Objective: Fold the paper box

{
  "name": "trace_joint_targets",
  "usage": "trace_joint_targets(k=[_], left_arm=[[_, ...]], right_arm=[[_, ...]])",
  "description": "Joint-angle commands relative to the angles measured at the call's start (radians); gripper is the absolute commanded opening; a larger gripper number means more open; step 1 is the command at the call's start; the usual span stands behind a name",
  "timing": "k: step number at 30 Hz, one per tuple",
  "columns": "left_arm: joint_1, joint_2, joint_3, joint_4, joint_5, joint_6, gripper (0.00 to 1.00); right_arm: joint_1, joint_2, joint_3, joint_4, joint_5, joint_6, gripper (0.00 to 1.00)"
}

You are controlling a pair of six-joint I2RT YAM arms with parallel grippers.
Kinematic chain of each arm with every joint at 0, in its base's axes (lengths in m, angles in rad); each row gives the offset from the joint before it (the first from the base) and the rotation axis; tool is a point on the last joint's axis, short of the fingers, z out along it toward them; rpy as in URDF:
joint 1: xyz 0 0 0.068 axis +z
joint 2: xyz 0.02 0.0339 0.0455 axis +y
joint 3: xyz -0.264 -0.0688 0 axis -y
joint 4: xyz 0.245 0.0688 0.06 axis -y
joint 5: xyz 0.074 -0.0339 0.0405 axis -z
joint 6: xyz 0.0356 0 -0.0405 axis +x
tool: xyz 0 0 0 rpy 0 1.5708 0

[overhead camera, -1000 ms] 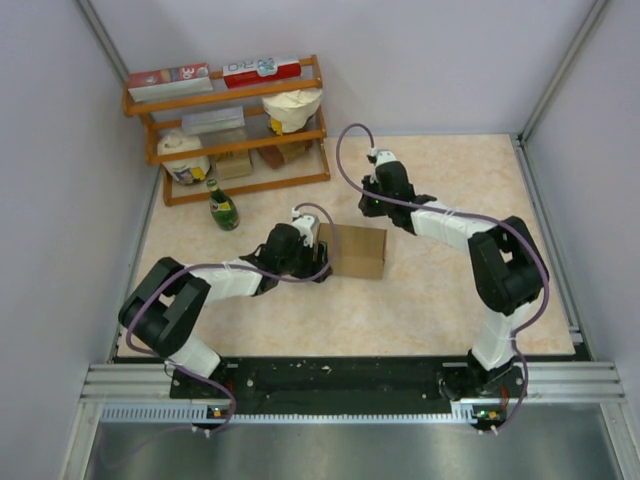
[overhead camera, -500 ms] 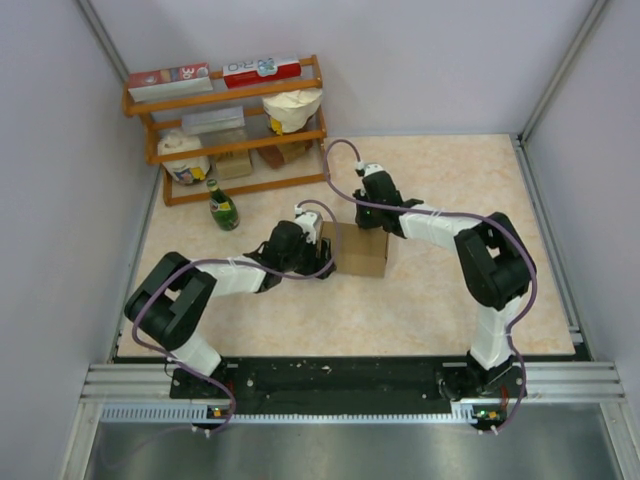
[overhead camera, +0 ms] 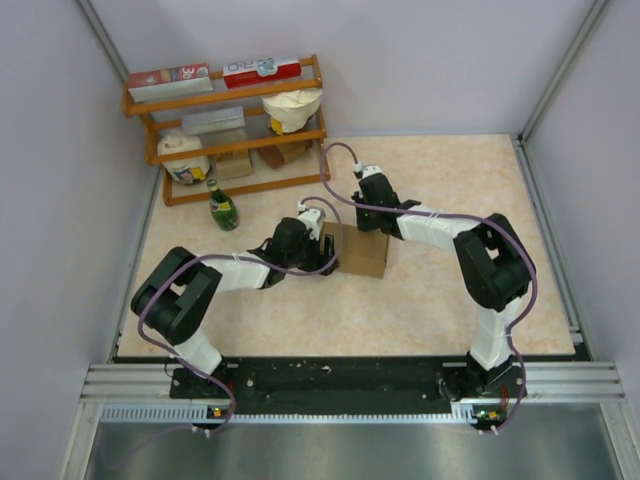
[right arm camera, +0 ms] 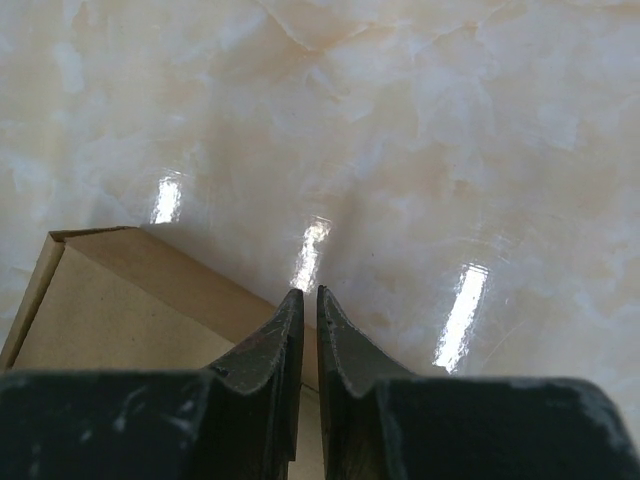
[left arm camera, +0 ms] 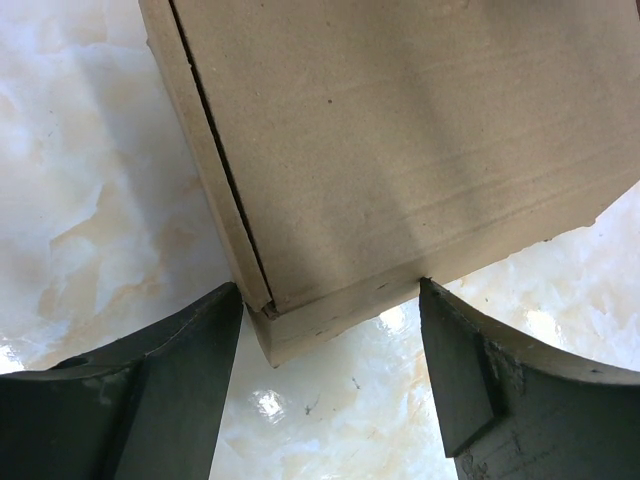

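The paper box (overhead camera: 366, 253) is a plain brown cardboard block lying mid-table. My left gripper (overhead camera: 328, 252) is open at its left end. In the left wrist view a corner of the box (left arm camera: 400, 150) sits between the fingertips of the left gripper (left arm camera: 330, 290); the right finger (left arm camera: 500, 390) touches the box's edge, and the left finger (left arm camera: 170, 380) stands just beside the corner. My right gripper (overhead camera: 371, 222) is shut and empty over the box's far edge. The right wrist view shows the right gripper (right arm camera: 309, 292) closed just above the box (right arm camera: 110, 310).
An orange wooden rack (overhead camera: 240, 150) at the back left holds red-and-white printed boxes (overhead camera: 260, 68), a cream paper bag (overhead camera: 295, 108) and other packets. A green bottle (overhead camera: 222, 207) stands in front of it. Grey walls bound the table on the left, back and right.
My right arm moved down a little at the box's far edge. The left gripper crept right, and the box's left end shifted slightly right.
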Motion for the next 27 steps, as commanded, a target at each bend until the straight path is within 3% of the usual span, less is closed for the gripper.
trace_joint_targets(k=[1,15,23,27], left_arm=[[0.001,0.037,0.025,0.006,-0.017,-0.002,0.76],[0.001,0.065,0.036,-0.015,-0.079,0.037,0.80],[0.001,0.080,0.058,-0.049,-0.138,0.047,0.86],[0.001,0.081,0.059,-0.061,-0.159,0.042,0.96]], right_arm=[[0.032,-0.037,-0.005,-0.099,-0.017,0.007,0.10],[0.041,-0.062,-0.033,-0.171,-0.051,0.027,0.12],[0.043,-0.097,-0.074,-0.191,-0.076,0.046,0.14],[0.044,-0.114,-0.097,-0.191,-0.077,0.055,0.14]])
